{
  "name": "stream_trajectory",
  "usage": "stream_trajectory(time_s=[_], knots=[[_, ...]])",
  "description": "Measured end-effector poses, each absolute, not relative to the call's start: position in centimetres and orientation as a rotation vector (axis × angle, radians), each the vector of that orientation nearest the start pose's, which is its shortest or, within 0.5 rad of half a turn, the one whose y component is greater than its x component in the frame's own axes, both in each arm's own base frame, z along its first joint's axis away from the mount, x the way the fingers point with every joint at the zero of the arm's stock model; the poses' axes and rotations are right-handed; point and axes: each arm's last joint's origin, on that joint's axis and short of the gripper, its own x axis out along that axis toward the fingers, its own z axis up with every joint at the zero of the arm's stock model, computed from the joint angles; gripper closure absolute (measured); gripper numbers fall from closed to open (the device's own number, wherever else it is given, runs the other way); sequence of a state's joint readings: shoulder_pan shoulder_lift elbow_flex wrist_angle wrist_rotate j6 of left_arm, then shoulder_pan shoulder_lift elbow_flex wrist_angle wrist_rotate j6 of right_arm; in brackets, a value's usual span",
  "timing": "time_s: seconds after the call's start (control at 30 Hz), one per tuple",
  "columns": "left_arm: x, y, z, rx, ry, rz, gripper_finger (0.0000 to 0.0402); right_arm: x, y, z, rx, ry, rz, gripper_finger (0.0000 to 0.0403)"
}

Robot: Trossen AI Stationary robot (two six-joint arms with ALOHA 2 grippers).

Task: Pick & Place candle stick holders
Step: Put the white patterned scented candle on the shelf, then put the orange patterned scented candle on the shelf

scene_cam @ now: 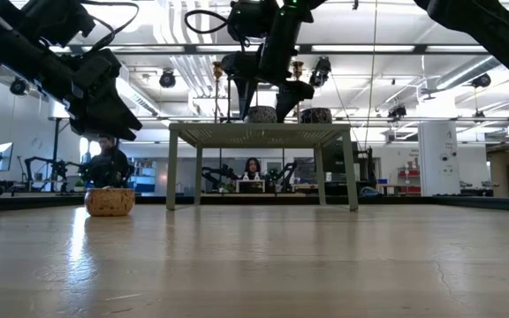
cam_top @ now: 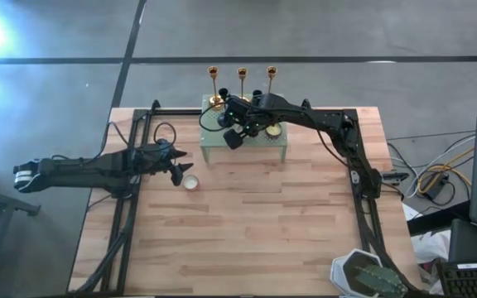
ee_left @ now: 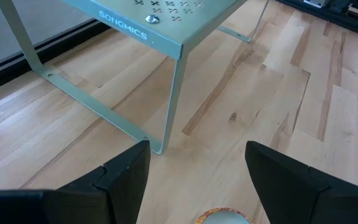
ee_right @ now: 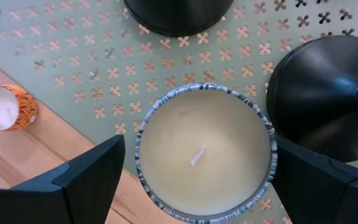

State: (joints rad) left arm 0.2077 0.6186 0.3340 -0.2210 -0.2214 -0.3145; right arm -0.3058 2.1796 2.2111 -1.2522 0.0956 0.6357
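Both arms out over the table, fingers spread on each

The right gripper reaches in toward the far middle with its arm bent across from the right side, pointing down, while the left gripper hangs low and stretched out flat from the left edge, well apart from it.

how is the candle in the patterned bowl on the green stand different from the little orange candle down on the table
The bowl candle sits on the green stand; the orange candle stands on the wooden table below. The bowl candle looks much wider, and its rim is blue-and-white patterned, while the small one has an orange holder. The open right gripper hangs over the bowl candle; the open left gripper hangs beside the orange one. Both hold pale wax.
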Motion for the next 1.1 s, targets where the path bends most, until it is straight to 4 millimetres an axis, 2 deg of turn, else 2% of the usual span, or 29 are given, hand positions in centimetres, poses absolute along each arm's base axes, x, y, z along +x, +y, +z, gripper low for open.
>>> stream_trajectory(time_s=[0.73,0.93,1.1], knots=[[13.6,3.5,19.9,-0.299,0.443,0.497,0.0133,41.6,-13.3,32.2,0.690,1.041,-0.734,0.0039],[13.6,3.5,19.9,-0.299,0.444,0.497,0.0133,40.7,-12.2,34.4,0.697,0.989,-0.715,0.0039],[13.6,3.5,19.9,-0.301,0.443,0.497,0.0133,39.3,-9.8,37.0,0.637,0.962,-0.657,0.0039]])
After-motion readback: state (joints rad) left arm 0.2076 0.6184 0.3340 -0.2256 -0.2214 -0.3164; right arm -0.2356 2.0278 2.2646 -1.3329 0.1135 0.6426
